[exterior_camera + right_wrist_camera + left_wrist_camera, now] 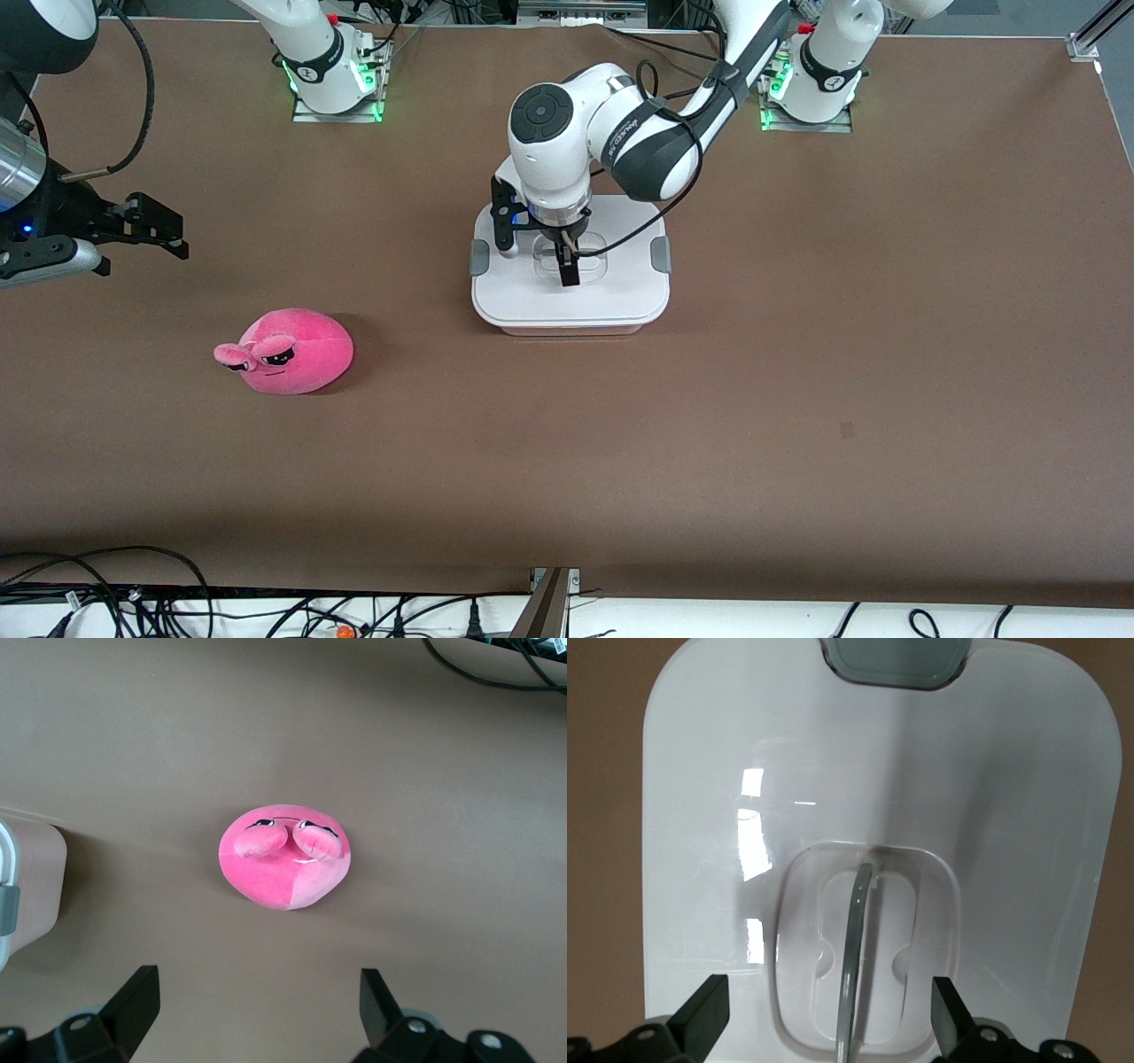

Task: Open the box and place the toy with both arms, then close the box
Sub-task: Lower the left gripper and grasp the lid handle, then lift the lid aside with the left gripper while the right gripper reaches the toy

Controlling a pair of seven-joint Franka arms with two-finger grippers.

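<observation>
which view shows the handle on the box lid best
The left wrist view: the clear recessed handle fills the frame between the open left gripper. The front view shows it small, partly hidden by that gripper. The right wrist view shows only a box corner.

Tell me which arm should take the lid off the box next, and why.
Left, probably. The left gripper hangs open right over the box, fingers straddling the clear lid handle. The right gripper is open too, above bare table toward the right arm's end, near the toy.

Brown table (797, 399); black cables (106, 594) tangled along its near edge.
</observation>
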